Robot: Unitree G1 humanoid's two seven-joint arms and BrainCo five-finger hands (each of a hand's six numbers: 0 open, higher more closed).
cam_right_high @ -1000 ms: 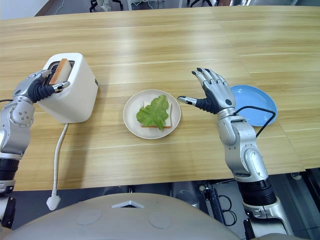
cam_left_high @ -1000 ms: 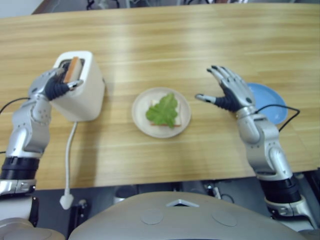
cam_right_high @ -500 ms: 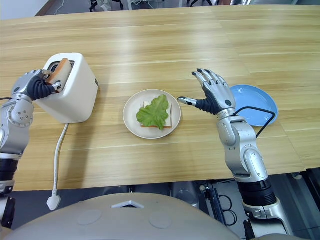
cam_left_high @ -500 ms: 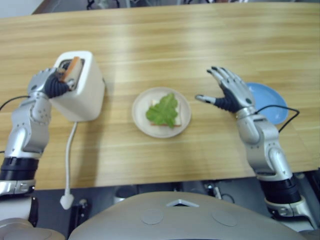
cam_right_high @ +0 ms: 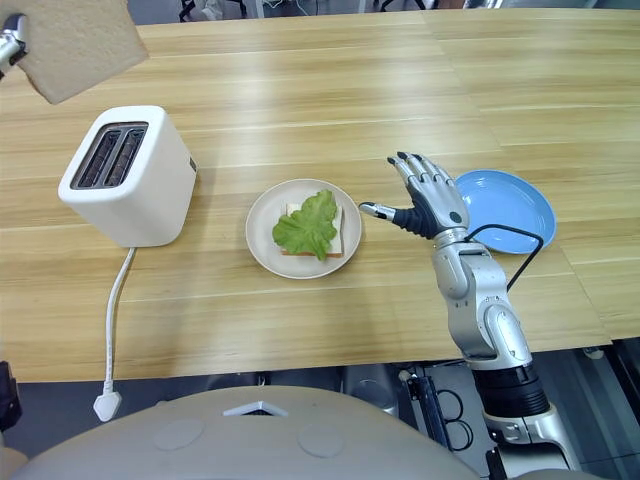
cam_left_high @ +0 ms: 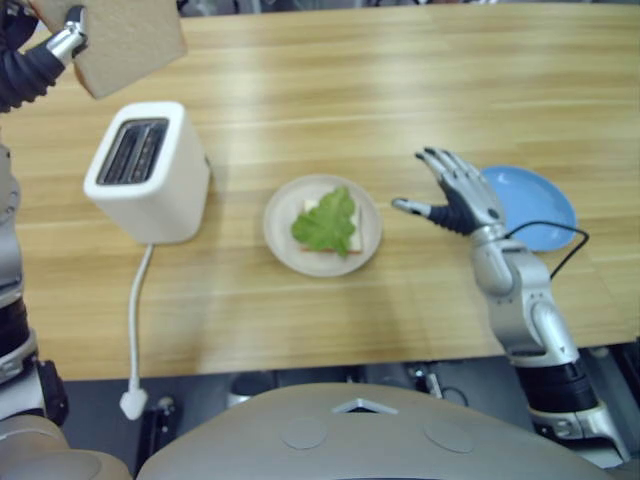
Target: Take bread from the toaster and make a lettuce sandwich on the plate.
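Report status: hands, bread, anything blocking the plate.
Left hand shut on bread slice, held up clear of the toaster. Right hand open, beside the white plate. Lettuce sits on the bottom slice; nothing in the way.

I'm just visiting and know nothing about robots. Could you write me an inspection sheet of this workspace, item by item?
Surface: light wooden table, grain running side to side.
Job's things: white boxy toaster, slots look empty; round white plate holding a pale bread slice topped by a green lettuce leaf; tan bread slice held up, at the far left.
Clutter: blue round plate on the right, nothing on it.
Robot hands: left robot hand gripping the tan bread slice; right robot hand open, between the two plates.
Cables: white toaster cord, plug hanging off the near edge; thin black cable looping by the blue plate.
Surroundings: dark furniture bases past the far edge.
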